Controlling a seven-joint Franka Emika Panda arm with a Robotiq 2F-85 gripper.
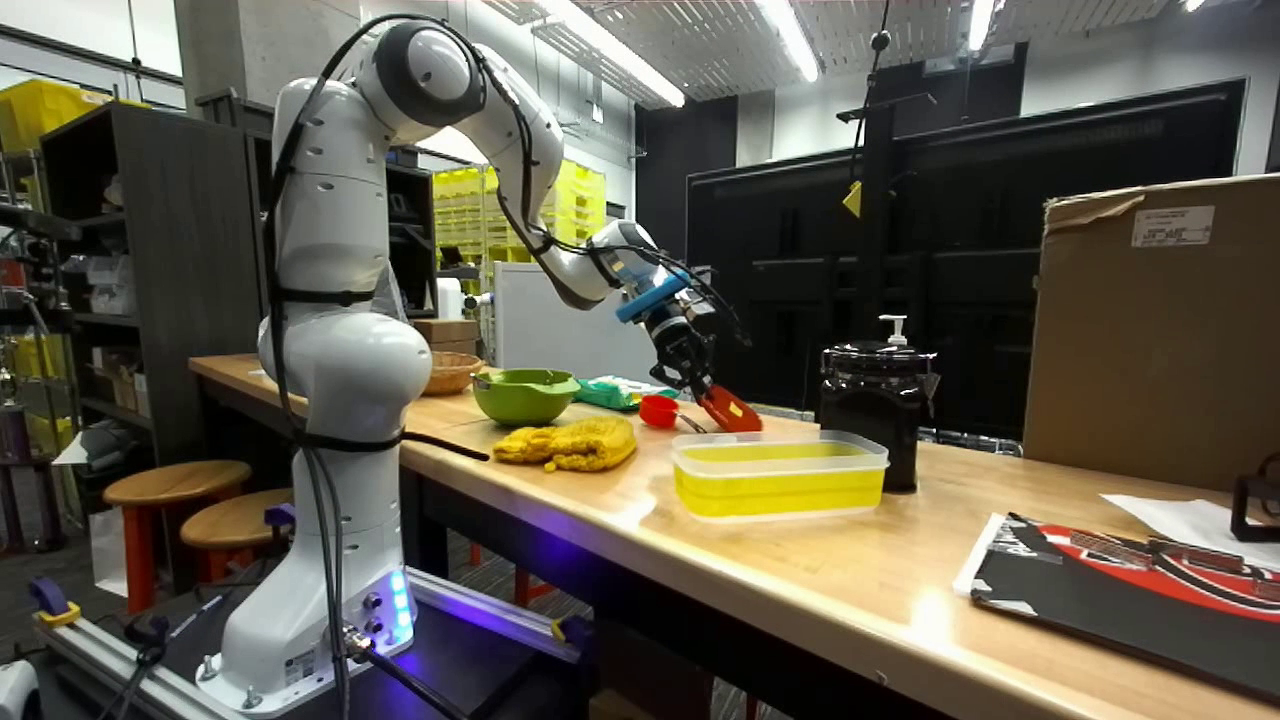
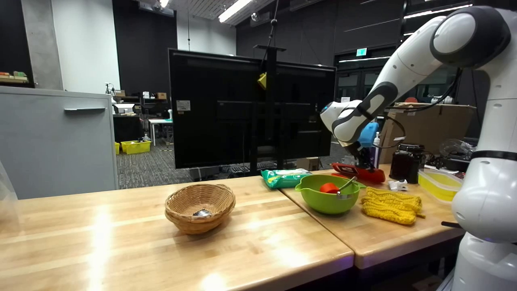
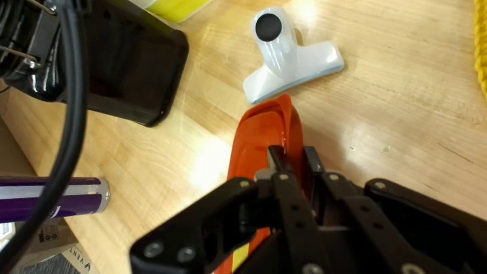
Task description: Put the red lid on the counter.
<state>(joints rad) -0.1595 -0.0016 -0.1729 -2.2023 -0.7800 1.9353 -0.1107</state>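
The lid (image 3: 252, 139) is in the tool (image 3: 295, 155), which is clamped on one edge of it. The lid is tilted; whether its lower side touches the tabletop (image 3: 399, 125) below the tool, I cannot tell. Just ahead of the tool in the wrist view, a clip (image 3: 283, 61) lies near the lid's end. The jar (image 3: 133, 64), bottle (image 3: 81, 203) and, in an exterior view, a cup (image 1: 658, 411) are near the tool. Farther from it are the tub (image 1: 780, 492), cloth (image 1: 580, 445) and bowl (image 2: 329, 203).
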